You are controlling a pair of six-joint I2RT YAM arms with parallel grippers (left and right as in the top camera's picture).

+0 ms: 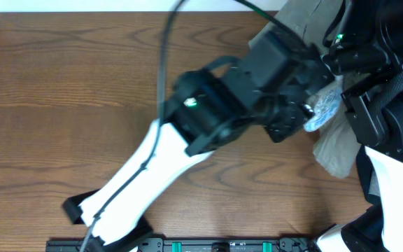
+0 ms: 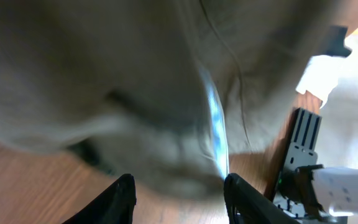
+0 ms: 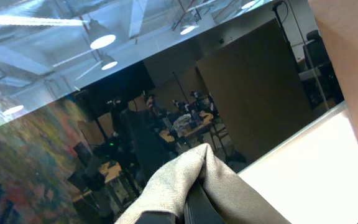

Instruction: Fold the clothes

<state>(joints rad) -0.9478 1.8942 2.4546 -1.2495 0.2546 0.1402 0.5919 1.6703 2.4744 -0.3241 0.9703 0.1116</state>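
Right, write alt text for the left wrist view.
Blurred khaki shorts fill most of the frame, a pale blue strip of lining running down the middle. The left end effector shows at the bottom edge, its two black fingers apart, over a wooden table.

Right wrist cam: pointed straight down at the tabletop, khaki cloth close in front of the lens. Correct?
Not down. The right wrist view looks out and up into the room, with ceiling lights in frame. The rest holds: the khaki shorts bunch close in front of the lens.
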